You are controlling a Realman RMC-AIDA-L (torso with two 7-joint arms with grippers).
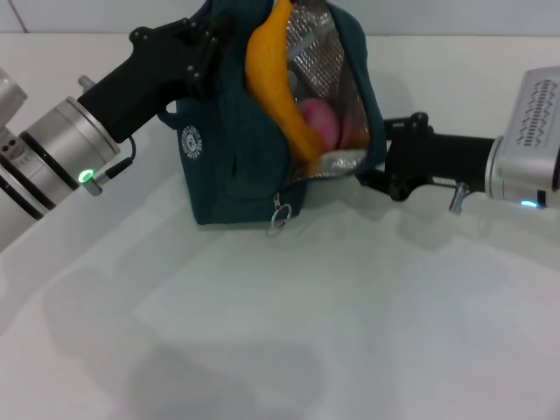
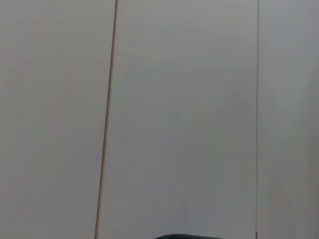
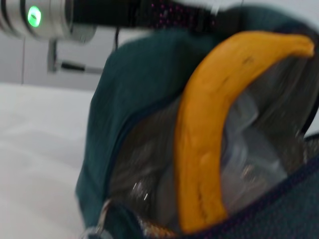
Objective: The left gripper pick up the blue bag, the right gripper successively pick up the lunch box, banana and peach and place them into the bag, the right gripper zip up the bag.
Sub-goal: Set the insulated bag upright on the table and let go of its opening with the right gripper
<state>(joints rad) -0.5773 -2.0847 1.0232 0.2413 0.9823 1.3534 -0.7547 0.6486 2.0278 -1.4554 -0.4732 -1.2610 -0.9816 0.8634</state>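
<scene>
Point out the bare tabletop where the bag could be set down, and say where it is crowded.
Free: the wide white table in front of the blue bag, between the two arms. Crowded: the bag's mouth, filled by the banana and peach, with the right hand at its side and the left hand at its top.

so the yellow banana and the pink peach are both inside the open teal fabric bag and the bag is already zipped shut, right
Not zipped. In the head view the teal fabric bag gapes open, showing silver lining, the curved yellow banana and the round pink peach inside.
</scene>
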